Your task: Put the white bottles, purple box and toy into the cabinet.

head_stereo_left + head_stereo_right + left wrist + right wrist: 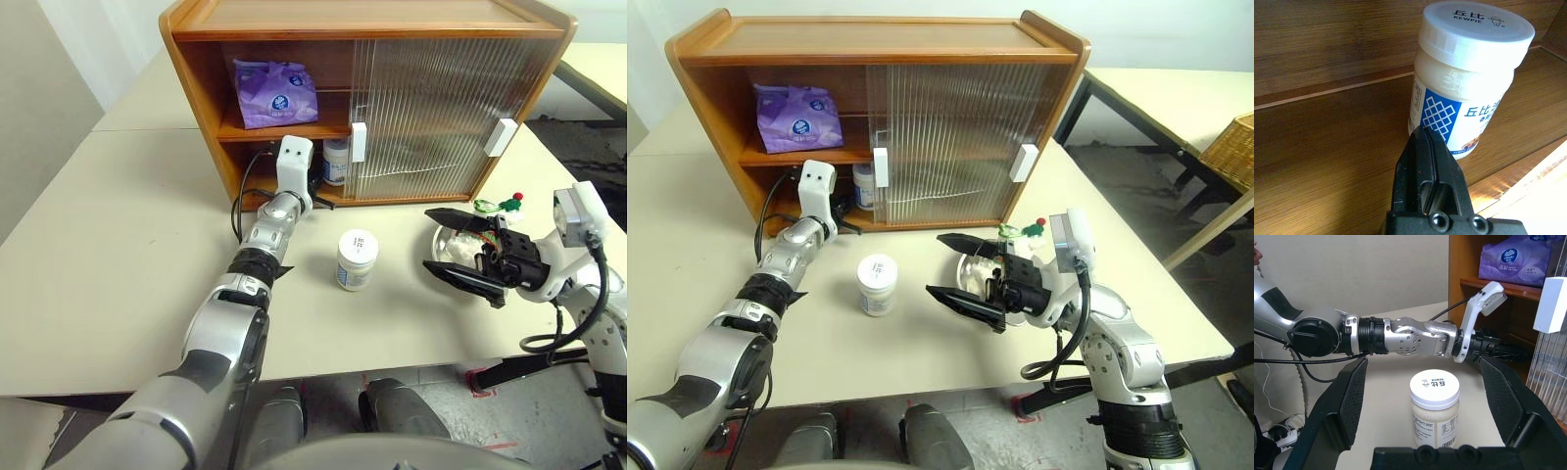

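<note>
The closed left end effector (1426, 147) is seen inside the wooden cabinet's (294, 20) lower shelf, beside a white jar (1464, 78); the right end effector (955, 266) is held wide over open table (118, 245).

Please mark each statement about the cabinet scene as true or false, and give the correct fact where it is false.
1. The purple box lies on the cabinet's upper shelf. True.
2. Both white bottles stand on the table. False: one bottle is on the lower shelf; the other is on the table.
3. The right claw is open. True.
4. The left claw holds a bottle. False: it is shut and empty.
5. The toy is inside the cabinet. False: it is by the steel bowl.
</note>
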`<state>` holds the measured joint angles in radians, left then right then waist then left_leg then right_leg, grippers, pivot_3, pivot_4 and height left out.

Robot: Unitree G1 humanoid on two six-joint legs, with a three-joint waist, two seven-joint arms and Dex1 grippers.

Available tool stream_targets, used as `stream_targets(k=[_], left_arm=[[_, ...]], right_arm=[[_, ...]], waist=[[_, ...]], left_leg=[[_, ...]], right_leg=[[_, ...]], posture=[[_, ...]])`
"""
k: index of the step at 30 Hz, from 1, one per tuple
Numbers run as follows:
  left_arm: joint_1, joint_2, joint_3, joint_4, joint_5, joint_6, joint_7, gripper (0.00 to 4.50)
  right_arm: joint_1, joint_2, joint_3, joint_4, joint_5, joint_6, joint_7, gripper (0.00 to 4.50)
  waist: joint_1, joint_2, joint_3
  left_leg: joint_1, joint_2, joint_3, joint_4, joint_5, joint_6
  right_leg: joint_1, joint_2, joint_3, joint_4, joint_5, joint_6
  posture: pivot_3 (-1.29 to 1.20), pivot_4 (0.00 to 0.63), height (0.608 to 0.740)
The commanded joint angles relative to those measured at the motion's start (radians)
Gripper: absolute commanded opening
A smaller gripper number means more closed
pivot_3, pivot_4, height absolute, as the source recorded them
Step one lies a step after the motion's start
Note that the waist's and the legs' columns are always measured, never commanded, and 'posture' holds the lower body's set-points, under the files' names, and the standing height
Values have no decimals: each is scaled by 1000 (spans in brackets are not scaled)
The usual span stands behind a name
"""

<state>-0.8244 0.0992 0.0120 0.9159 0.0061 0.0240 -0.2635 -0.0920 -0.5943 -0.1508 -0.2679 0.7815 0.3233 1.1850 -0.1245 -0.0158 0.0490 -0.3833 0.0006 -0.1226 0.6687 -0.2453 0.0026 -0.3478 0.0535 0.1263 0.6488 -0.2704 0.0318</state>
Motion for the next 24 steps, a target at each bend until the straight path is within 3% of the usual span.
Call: stream_targets(k=[1, 3, 7, 17, 24], left_arm=[[14, 6, -5, -12, 4, 6, -2, 33], [50, 21, 0, -62, 3, 32, 9, 33], [143, 52, 6, -204, -26, 78, -41, 832], [417, 192, -40, -669, -237, 260, -472, 4322], [523, 350, -90, -792, -291, 241, -721, 4460]], right_arm=[[1, -1, -2, -5, -3, -3, 0, 4500], [3, 1, -1, -5, -4, -5, 1, 4500], [3, 4, -1, 1, -5, -7, 3, 4500], [-4, 7, 19, 32, -20, -20, 38, 4500], [-14, 6, 24, 46, -25, -25, 49, 4500]], waist=[[0, 0, 0], [-4, 0, 0], [-15, 0, 0], [-8, 0, 0], [9, 1, -1]], left_leg=[[0, 0, 0, 0, 0, 0], [0, 0, 0, 0, 0, 0], [0, 0, 0, -1, 0, 0], [-2, 0, 0, -3, -1, -2], [-1, 3, -3, -4, -3, -4]], right_leg=[[0, 0, 0, 0, 0, 0], [0, 0, 0, 0, 0, 0], [-1, 0, 0, 0, -1, 0], [-2, 0, 0, 0, -2, -2], [-4, 0, 0, 1, 0, -10]], posture=[[-237, 46, 740], [-236, 46, 740], [-226, 48, 740], [-202, 49, 740], [-198, 44, 740]])
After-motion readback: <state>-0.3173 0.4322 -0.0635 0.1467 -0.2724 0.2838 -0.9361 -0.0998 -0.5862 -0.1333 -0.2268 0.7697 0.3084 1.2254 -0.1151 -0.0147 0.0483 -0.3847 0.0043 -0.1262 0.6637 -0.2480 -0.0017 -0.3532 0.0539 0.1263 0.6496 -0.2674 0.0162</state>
